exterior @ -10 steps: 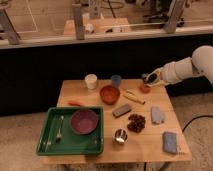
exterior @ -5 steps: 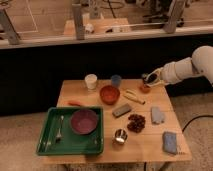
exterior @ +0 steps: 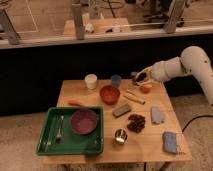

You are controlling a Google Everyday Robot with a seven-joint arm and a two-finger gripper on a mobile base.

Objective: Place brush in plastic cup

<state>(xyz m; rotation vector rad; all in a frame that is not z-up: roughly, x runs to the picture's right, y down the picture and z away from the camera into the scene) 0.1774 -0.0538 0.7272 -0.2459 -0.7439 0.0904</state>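
The gripper [exterior: 141,77] hangs over the table's [exterior: 146,144] far right side; I cannot tell if it is open. Whether the brush [exterior: 134,97] is in the gripper is not clear. The brush must go left to the blue cup [exterior: 116,80].

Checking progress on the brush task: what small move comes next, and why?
Probably ease the gripper sideways until it is over the plastic cup: it hangs at the table's back edge, beside the cup and apart from it. Whether it holds the brush is not clear.
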